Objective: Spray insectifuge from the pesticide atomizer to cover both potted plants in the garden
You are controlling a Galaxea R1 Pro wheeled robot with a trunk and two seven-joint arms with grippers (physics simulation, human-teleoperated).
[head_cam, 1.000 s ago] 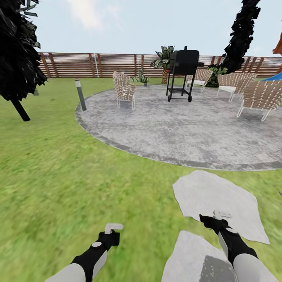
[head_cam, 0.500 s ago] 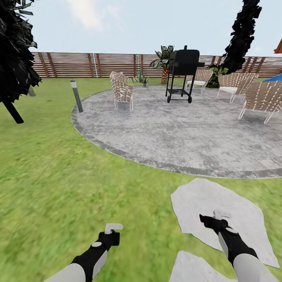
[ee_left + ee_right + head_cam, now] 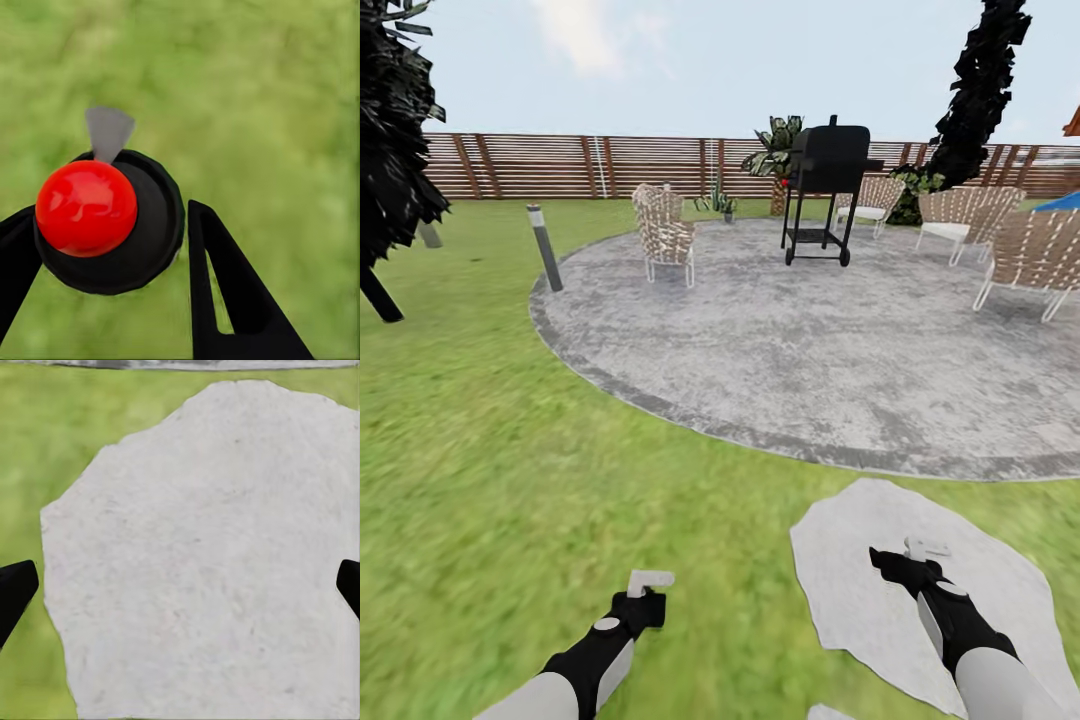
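Blurry green lawn (image 3: 510,450), rough grey round paving (image 3: 810,340) w/ slatted wood fence (image 3: 610,165) behind. Pale irregular flat stone (image 3: 880,580) under right gripper (image 3: 925,548), fingers spread wide. Left gripper (image 3: 650,580): glossy red ball (image 3: 86,208) on black disc (image 3: 154,240) btw fingers; pinched or not, cannot tell.

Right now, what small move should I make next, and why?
Probably roll forward toward the round grey paved patch: the right claw hangs open above a pale flat stepping stone, with green lawn around it.
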